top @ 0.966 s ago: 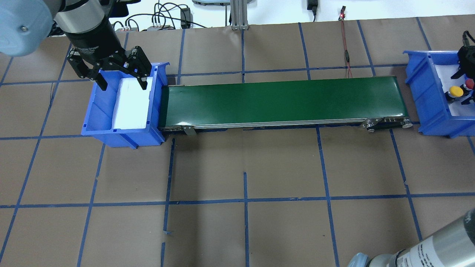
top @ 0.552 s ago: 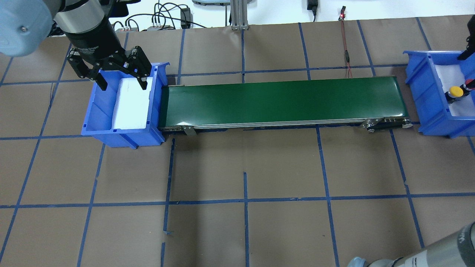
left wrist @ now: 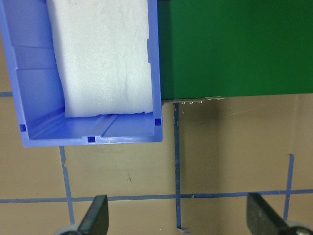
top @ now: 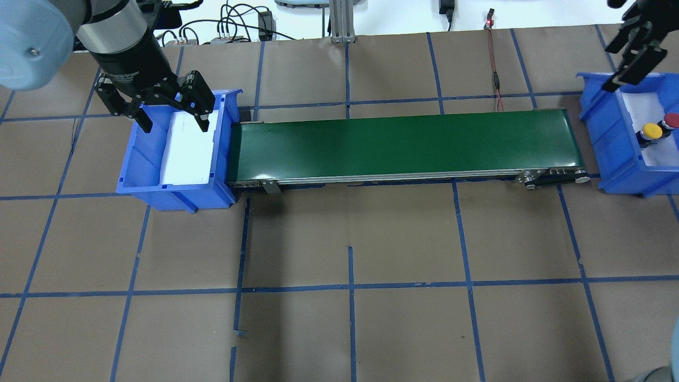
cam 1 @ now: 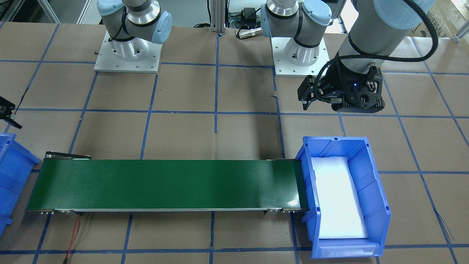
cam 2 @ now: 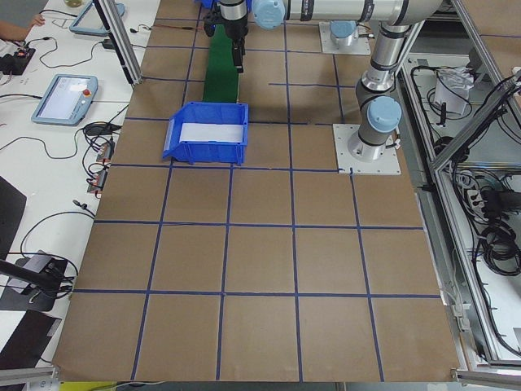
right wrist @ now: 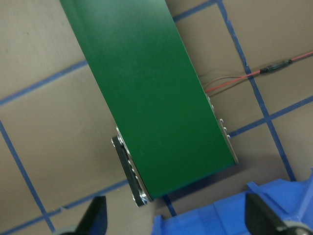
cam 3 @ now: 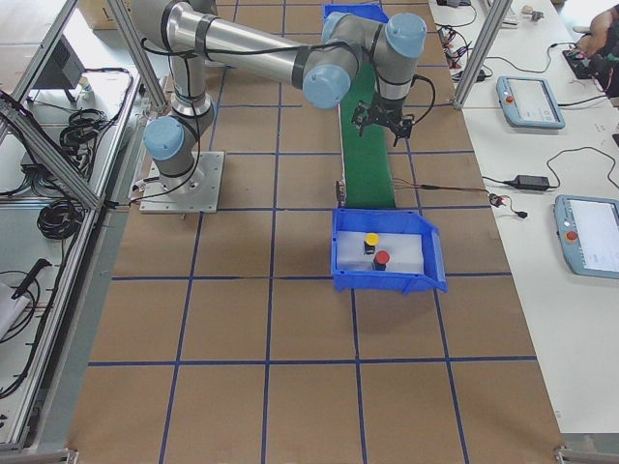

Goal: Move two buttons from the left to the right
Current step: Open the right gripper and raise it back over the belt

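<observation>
The left gripper (top: 175,126), fingers spread, hangs over the far end of the foam-lined left bin (top: 138,164). The green conveyor belt (top: 403,143) runs across to the right bin (top: 610,132). There the yellow-capped button (top: 651,131) and red-capped button (top: 672,120) stand upright, close together and away from the walls. The right gripper (top: 610,69), fingers apart, was down around them a second ago and has risen above the far rim.

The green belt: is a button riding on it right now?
No, the green belt is bare; the yellow button and the red button sit in the blue bin at its end.
</observation>
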Robot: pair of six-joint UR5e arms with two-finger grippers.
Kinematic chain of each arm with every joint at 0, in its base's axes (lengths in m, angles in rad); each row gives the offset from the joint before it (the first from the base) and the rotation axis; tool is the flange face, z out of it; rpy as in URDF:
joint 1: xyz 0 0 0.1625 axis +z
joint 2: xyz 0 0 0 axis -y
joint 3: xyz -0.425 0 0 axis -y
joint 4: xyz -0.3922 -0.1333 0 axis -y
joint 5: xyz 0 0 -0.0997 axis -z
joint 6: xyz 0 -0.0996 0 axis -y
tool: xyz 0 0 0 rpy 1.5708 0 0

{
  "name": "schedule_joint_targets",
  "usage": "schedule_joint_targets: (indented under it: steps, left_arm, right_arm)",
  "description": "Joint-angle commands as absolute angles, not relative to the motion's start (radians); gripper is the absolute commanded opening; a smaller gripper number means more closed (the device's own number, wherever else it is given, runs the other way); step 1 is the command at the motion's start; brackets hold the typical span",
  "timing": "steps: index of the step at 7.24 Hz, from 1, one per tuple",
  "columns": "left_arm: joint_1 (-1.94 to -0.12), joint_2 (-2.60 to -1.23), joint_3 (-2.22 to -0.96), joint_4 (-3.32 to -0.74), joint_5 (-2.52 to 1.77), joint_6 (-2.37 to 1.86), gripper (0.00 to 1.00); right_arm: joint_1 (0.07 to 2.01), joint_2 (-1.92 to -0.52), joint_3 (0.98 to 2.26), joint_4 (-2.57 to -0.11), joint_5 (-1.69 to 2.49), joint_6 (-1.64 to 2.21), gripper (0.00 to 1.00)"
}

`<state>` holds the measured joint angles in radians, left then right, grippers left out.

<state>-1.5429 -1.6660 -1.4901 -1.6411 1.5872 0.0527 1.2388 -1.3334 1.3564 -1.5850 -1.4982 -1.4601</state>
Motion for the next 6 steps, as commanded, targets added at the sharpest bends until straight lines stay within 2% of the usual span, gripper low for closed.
schedule_joint_targets:
  steps: [1, 6]
  left_arm:
    - [-1.536, -1.652, -1.506, -1.624, 1.588, 0.055, 1.0]
    - [-1.523, -1.643, -1.503, -1.624, 1.589, 0.043, 1.0]
  right_arm:
    - [1.401, -1.371, 1.362, -1.572, -1.502, -1.103, 0.99]
    - [1.591, -1.397, 1.425, -1.591, -1.586, -0.301, 0.99]
